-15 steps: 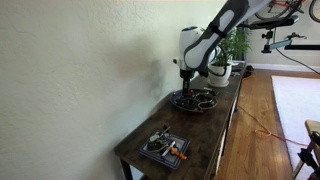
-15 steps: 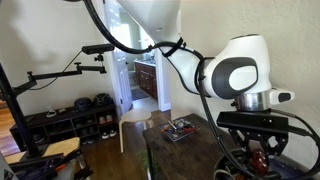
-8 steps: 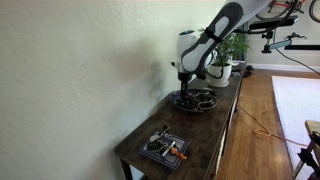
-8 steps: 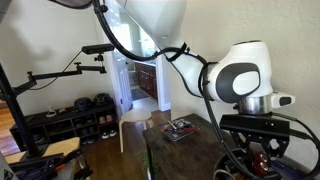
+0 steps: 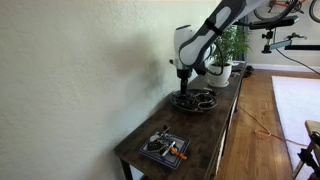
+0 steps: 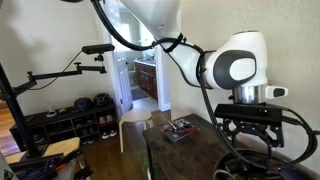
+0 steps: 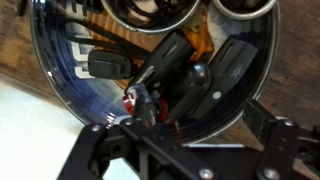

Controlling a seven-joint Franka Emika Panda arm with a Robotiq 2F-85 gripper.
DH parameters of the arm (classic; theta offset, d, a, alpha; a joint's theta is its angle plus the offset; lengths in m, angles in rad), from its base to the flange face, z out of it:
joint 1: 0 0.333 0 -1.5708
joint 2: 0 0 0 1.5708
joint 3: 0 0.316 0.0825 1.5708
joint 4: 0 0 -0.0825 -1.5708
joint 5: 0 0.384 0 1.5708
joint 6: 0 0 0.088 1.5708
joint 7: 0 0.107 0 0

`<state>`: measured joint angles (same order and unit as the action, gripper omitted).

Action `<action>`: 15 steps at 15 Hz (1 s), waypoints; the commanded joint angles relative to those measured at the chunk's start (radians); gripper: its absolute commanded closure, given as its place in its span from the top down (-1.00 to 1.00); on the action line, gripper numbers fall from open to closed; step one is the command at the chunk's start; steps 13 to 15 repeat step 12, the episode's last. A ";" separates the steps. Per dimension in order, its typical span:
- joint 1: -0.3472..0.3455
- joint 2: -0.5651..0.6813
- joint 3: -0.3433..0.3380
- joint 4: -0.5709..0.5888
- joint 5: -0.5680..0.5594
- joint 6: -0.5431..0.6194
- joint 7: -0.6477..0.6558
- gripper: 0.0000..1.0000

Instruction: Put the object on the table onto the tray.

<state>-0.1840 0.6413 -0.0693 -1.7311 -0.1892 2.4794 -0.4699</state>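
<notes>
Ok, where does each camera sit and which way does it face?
Exterior view: off the end of the table, looking along it past the square tray to the round tray; arm reaches down.
Exterior view: opposite end, close behind the arm, facing the doorway.
Wrist view: looking down into the round tray; gripper at bottom.
Shared: both exterior views show the square tray.

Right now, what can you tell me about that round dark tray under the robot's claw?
The round tray is shallow and dark blue inside, with a low rim and a glossy bottom that reflects light in the wrist view. It sits flat on the brown wooden table, between the potted plant and the small square tray. Several small items lie in it, mostly black, with bits of red and orange. The gripper hangs open above it, not touching.
</notes>
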 commanded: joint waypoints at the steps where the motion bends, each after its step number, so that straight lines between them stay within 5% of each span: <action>1: 0.012 -0.113 0.008 -0.089 -0.012 -0.069 0.025 1.00; 8: 0.013 -0.185 0.040 -0.148 0.028 -0.144 0.032 1.00; 9: 0.008 -0.121 0.034 -0.078 0.012 -0.121 0.011 1.00; 15: 0.008 -0.116 0.036 -0.075 0.012 -0.121 0.011 1.00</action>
